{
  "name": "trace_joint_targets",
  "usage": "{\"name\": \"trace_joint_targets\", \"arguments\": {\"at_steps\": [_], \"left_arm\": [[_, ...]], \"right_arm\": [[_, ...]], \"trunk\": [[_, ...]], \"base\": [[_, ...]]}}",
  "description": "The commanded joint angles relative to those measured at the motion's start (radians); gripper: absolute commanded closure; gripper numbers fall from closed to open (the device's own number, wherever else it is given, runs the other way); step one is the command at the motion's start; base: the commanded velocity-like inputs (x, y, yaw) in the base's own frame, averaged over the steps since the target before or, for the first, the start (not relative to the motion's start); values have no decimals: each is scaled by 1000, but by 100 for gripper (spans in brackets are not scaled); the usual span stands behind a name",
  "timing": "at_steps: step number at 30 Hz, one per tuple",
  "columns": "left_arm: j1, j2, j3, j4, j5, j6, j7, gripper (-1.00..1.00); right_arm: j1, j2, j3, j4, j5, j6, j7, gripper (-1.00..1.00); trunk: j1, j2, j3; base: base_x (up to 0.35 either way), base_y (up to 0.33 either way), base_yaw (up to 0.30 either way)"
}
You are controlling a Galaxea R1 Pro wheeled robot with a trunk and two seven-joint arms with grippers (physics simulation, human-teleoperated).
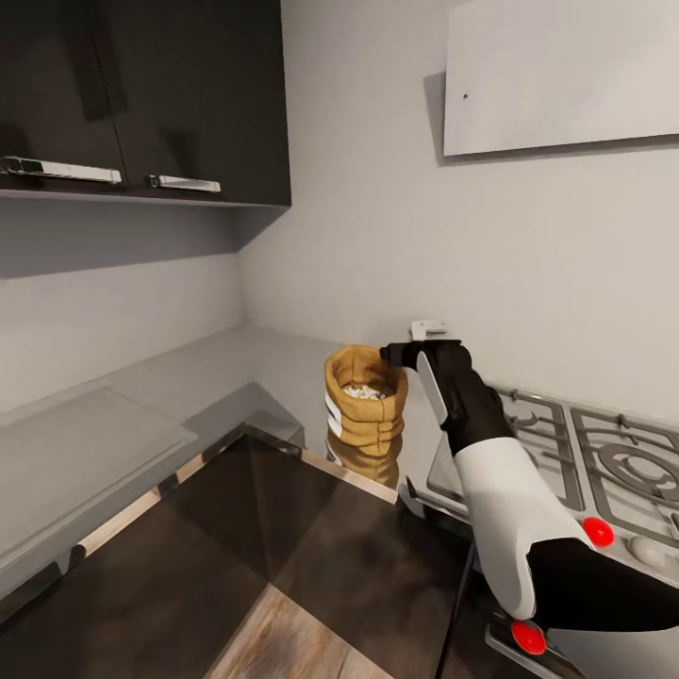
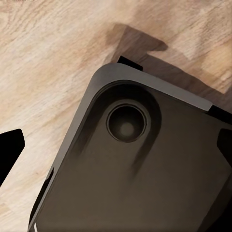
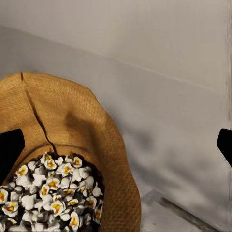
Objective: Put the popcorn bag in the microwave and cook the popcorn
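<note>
Reaching toward the popcorn bag [image 1: 365,401] upright on the countertop [image 1: 141,396], the right gripper [image 1: 407,355] hovers at its rim, jaws spread. Left gripper's state cannot be told.

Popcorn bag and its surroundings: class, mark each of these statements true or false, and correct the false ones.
1. The popcorn bag stands upright on the countertop. True.
2. The bag is empty. False: the popcorn, white and yellow bits, fills it.
3. The right gripper is beside the bag's rim. True.
4. The gas hob lies on the robot's left of the bag. False: it lies on the robot's right of the bag.
5. The cabinets above the countertop are white. False: they are dark, with metal handles.
</note>
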Motion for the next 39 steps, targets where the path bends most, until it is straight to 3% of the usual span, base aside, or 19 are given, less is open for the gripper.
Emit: {"name": "trace_joint_targets", "arguments": {"at_steps": [1, 14, 15, 26, 38, 39], "left_arm": [[0, 0, 1, -2, 1, -1, 1, -100], [0, 0, 1, -2, 1, -1, 1, -100], [0, 0, 1, -2, 1, -1, 1, -100], [0, 0, 0, -2, 1, -1, 1, -100], [0, 0, 1, -2, 1, -1, 1, -100], [0, 0, 1, -2, 1, -1, 1, -100]], "right_arm": [[-1, -1, 2, -7, 4, 5, -2, -100], [-1, -3, -30, -54, -6, 78, -61, -100], [-1, -4, -30, -39, -7, 289, -83, -100], [-1, -5, -32, 67, -12, 289, -84, -100], [-1, 3, -30, 74, -13, 289, -79, -100], [-1, 3, -30, 73, -13, 289, -79, 100]], "trunk": [[0, 0, -1], [0, 0, -1], [0, 0, -1], [0, 0, -1], [0, 0, -1], [0, 0, -1]], "base": [[0, 0, 0], [0, 0, 0], [0, 0, 0], [0, 0, 0], [0, 0, 0], [0, 0, 0]]}}
